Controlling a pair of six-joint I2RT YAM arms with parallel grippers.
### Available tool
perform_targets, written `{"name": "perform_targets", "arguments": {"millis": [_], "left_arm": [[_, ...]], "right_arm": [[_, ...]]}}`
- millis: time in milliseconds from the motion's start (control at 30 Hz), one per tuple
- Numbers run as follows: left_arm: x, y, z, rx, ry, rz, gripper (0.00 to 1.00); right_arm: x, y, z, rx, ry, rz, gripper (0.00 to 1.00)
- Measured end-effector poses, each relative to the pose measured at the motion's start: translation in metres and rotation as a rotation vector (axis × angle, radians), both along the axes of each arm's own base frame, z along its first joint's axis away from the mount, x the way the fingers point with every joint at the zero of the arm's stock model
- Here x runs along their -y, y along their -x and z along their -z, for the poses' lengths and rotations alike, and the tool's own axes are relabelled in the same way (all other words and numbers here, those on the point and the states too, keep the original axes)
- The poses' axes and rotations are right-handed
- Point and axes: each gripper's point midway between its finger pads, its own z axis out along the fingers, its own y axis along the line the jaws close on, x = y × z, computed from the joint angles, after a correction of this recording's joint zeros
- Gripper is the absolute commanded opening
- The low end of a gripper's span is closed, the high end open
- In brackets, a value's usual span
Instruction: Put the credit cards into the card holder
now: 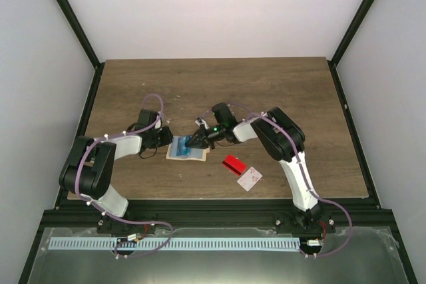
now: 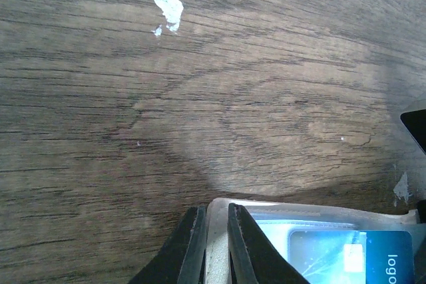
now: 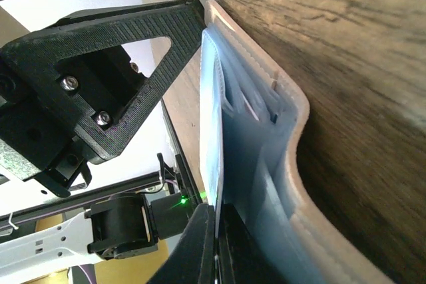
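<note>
The beige card holder lies open on the wooden table, its inner pockets facing up. My left gripper is slightly open around the holder's left edge, one finger on each side of the rim. A blue credit card rests over the holder, and my right gripper is shut on its right edge. From the right wrist the card shows edge-on above the holder's pockets, pinched in that gripper. The left wrist view shows the blue card against the holder.
A red card with a black stripe and a white card with a red mark lie on the table right of the holder, near the front edge. Small white flecks mark the wood. Black frame posts border the table.
</note>
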Motion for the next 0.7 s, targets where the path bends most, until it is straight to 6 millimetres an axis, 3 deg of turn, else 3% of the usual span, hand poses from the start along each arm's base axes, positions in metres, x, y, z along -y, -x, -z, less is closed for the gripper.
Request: {"name": "perform_targets", "arguments": {"millis": [100,300,700], "left_arm": [[0.0,0.0,0.0,0.001,0.0,-0.001,0.13],[0.0,-0.001,0.0,0.003,-0.003,-0.004,0.12],[0.001,-0.001,0.0,0.006,-0.004,-0.001,0.12]], "right_arm": [[-0.002,0.001,0.0,0.001,-0.001,0.0,0.03],[-0.005,0.004,0.004,0.025,0.037,0.003,0.22],[0.008,0.001,-0.003,0.202,0.244,0.032,0.59]]}}
